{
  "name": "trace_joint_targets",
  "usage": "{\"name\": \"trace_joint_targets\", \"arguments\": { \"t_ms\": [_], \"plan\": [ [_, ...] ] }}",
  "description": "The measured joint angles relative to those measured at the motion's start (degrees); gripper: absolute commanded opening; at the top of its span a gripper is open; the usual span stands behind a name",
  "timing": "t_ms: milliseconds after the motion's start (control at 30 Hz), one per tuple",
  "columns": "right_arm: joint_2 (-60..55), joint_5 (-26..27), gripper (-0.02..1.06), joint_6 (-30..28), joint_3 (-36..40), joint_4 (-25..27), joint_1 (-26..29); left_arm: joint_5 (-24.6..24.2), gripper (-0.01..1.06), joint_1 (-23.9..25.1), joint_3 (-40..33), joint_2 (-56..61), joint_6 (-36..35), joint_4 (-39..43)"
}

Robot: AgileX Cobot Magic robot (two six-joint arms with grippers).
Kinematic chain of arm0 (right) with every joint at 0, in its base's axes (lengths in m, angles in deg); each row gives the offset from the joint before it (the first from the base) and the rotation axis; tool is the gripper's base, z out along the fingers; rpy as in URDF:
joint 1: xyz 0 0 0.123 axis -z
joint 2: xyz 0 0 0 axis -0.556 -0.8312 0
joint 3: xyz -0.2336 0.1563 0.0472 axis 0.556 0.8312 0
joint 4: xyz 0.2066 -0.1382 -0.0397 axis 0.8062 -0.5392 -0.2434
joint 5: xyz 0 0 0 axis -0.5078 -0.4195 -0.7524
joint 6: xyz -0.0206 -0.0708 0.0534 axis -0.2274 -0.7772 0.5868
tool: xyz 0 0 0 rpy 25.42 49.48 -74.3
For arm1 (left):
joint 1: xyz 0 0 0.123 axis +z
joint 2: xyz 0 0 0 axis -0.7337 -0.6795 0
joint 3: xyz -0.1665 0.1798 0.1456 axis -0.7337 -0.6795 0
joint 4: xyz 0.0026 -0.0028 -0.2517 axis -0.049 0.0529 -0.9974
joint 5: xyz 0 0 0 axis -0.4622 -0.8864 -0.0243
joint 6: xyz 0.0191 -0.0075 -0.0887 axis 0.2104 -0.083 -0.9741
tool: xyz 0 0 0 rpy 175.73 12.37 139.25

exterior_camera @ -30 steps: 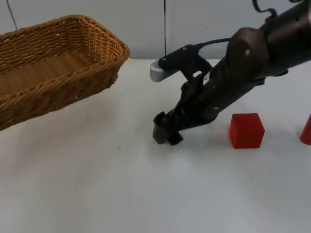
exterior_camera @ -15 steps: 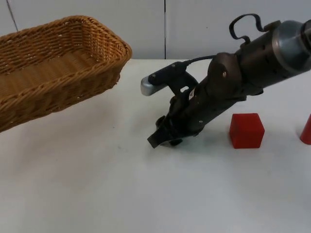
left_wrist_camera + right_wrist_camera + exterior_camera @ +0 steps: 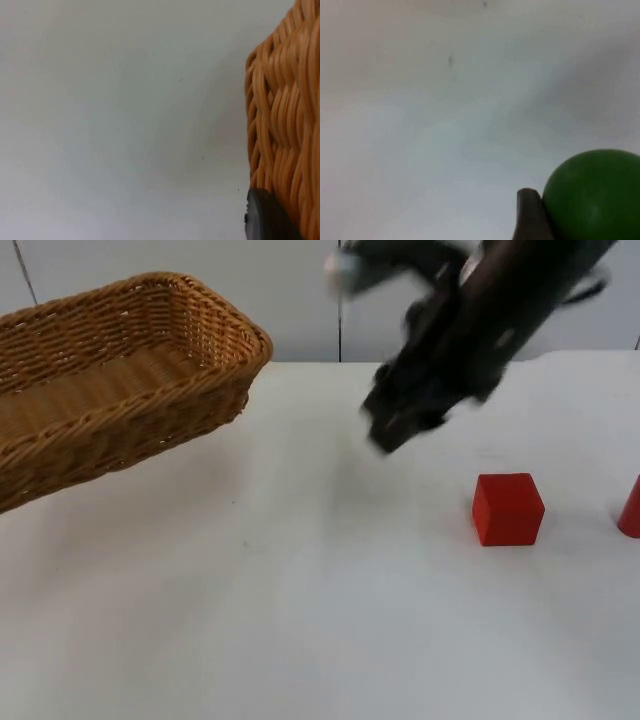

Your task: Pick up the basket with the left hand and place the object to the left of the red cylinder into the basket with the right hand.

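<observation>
The wicker basket [image 3: 110, 380] hangs tilted above the table's left side. My left gripper is shut on its rim; one black fingertip [image 3: 264, 218] presses against the woven wall [image 3: 282, 125]. My right gripper [image 3: 393, 430] is raised above the table's middle, blurred by motion, and shut on a green ball [image 3: 595, 195]. A black fingertip [image 3: 530, 212] sits against the ball's side. From the top camera the ball is hidden behind the gripper. A red cube [image 3: 508, 508] rests on the table, to the left of a red cylinder [image 3: 631, 508] at the picture's right edge.
The white table [image 3: 300, 620] ends at the grey partition wall [image 3: 300, 300]. The cube and cylinder stand below and to the right of the raised right gripper.
My right gripper has lifted off the table and swung up and back towards the wall. The basket, cube and cylinder have stayed where they were.
</observation>
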Motion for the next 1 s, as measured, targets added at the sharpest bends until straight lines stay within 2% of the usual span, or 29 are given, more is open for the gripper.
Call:
{"name": "trace_joint_targets", "arguments": {
  "t_ms": [33,67,100,200,500,667,800,967,1000],
  "plan": [
    [2.6,-2.8,0.0,0.6,0.0,-0.7,0.4,0.0,0.0,0.0,0.0,0.0,0.0,0.0],
    [2.6,-2.8,0.0,0.6,0.0,-0.7,0.4,0.0,0.0,0.0,0.0,0.0,0.0,0.0],
    [5.9,-6.3,0.0,1.0,0.0,-1.8,0.9,0.0,0.0,0.0,0.0,0.0,0.0,0.0],
    [11.6,-10.2,0.0,1.5,0.0,-3.5,1.0,0.0,0.0,0.0,0.0,0.0,0.0,0.0],
    [15.8,-11.3,0.0,1.6,0.0,-4.2,1.0,-0.6,0.0,0.0,0.0,0.0,0.0,0.0],
    [14.9,-11.3,0.0,1.6,-0.6,-2.2,0.6,-1.6,0.0,0.0,0.0,0.0,0.0,0.0],
    [10.8,-11.2,0.0,1.6,-4.5,-1.9,-2.6,-2.1,0.0,0.0,0.0,0.0,0.0,0.1],
    [1.1,-10.6,0.0,1.6,-15.2,-1.4,-8.4,-3.0,0.0,0.0,0.0,0.0,0.0,0.1],
    [1.1,-10.6,0.0,1.6,-15.2,-1.4,-8.4,-3.0,0.0,0.0,0.0,0.0,0.0,0.1]
  ]
}}
